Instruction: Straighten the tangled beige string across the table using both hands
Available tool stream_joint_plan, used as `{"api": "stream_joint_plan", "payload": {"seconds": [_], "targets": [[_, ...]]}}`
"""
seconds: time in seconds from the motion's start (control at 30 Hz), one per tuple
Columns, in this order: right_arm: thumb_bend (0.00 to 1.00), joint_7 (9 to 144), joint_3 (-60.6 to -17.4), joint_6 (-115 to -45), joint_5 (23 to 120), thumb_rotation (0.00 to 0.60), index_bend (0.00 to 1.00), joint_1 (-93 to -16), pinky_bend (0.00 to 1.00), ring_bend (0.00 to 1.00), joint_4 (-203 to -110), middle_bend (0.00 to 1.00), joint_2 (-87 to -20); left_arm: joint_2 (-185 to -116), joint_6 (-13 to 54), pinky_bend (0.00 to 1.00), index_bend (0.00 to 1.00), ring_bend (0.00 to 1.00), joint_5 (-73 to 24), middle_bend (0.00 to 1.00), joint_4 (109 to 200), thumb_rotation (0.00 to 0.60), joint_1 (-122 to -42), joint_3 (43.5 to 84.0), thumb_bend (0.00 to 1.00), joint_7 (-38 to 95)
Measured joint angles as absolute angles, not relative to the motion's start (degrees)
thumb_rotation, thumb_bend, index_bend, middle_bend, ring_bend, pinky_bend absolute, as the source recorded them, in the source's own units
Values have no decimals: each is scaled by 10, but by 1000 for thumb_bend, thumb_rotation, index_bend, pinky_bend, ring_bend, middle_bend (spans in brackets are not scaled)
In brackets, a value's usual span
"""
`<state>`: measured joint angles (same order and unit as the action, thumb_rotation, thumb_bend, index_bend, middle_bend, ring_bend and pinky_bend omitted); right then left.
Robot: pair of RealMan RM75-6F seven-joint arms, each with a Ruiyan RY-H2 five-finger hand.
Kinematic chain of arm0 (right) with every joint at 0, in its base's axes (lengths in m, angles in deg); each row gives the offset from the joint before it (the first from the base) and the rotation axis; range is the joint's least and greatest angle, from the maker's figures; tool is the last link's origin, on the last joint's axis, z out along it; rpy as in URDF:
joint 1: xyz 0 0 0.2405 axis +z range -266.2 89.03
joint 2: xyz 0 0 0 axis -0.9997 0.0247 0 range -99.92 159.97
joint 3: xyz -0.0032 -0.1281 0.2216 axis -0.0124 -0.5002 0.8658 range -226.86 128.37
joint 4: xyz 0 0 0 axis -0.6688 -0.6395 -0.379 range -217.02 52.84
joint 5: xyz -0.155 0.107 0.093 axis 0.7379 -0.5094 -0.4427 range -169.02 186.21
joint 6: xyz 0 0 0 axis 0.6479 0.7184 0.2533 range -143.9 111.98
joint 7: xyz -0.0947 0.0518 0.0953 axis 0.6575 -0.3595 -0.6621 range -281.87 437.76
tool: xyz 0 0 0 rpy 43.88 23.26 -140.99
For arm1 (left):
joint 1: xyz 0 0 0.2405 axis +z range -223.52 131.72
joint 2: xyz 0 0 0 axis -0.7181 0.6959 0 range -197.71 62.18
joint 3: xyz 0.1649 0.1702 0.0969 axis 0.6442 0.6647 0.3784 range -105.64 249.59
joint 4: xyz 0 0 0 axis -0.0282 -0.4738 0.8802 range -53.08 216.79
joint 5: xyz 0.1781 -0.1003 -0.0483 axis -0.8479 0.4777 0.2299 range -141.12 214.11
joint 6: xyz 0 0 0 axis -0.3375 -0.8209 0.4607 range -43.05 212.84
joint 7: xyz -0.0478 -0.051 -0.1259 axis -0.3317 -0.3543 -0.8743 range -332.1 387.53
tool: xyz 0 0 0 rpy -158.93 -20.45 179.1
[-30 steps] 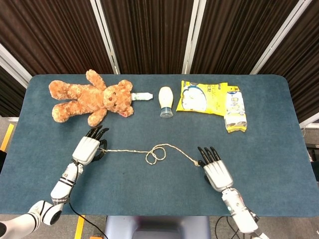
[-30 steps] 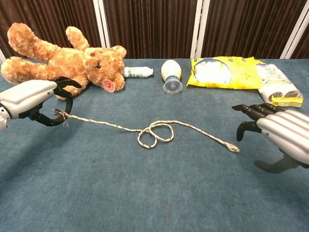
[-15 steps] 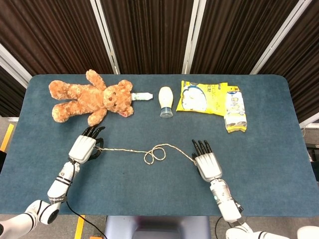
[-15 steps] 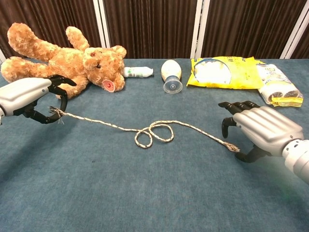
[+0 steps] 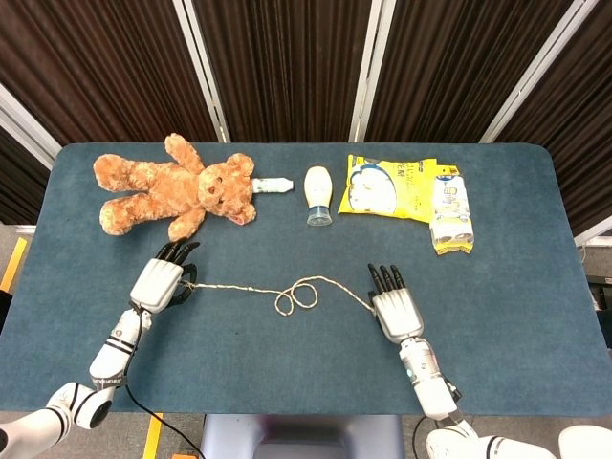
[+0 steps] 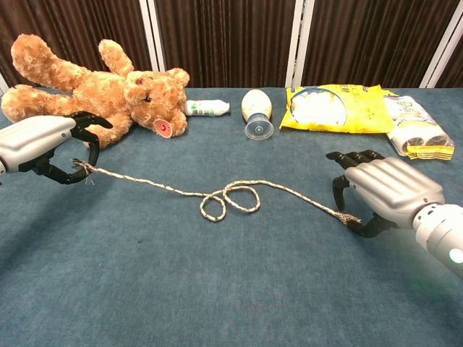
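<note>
The beige string [image 5: 244, 288] [image 6: 166, 189] lies across the blue table with a double loop [image 5: 296, 295] [image 6: 230, 200] near its middle. My left hand [image 5: 163, 280] [image 6: 42, 139] pinches the frayed left end, lifted slightly off the cloth, just in front of the teddy bear. My right hand [image 5: 394, 308] [image 6: 387, 189] is down at the knotted right end [image 6: 348, 217], its fingers stretched out and apart. The thumb sits just in front of that end and a curled finger just above it; no grip on it shows. The string's last bit is hidden under the right hand in the head view.
A brown teddy bear [image 5: 172, 186] [image 6: 101, 83] lies at the back left, close to my left hand. Beside it lie a small bottle [image 5: 273, 185], a white container [image 5: 318, 194], a yellow bag [image 5: 390, 189] and a wrapped pack [image 5: 451, 215] at the back right.
My right hand has slid left and forward onto the string's right end. My left hand drew the left end slightly left, and the loop shifted a little left with it.
</note>
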<state>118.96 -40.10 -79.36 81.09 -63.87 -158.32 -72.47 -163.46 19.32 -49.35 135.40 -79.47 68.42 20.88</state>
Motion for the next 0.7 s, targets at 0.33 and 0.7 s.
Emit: {"api": "stream_joint_plan", "payload": {"seconds": [0.33,0.7], "targets": [[473,1203,-404,-790,788,600,661,-625,0,0,-1579,61,-732,-1630,195,147,607,0,-492,110,1357,600,-796,683,448,209],[572,1212,-407,-794,767,600,747,-615,0,0,-1572,123,-735,-1627,197,146,607,0,-490,108,1354,600,-796,683,448,207]]}}
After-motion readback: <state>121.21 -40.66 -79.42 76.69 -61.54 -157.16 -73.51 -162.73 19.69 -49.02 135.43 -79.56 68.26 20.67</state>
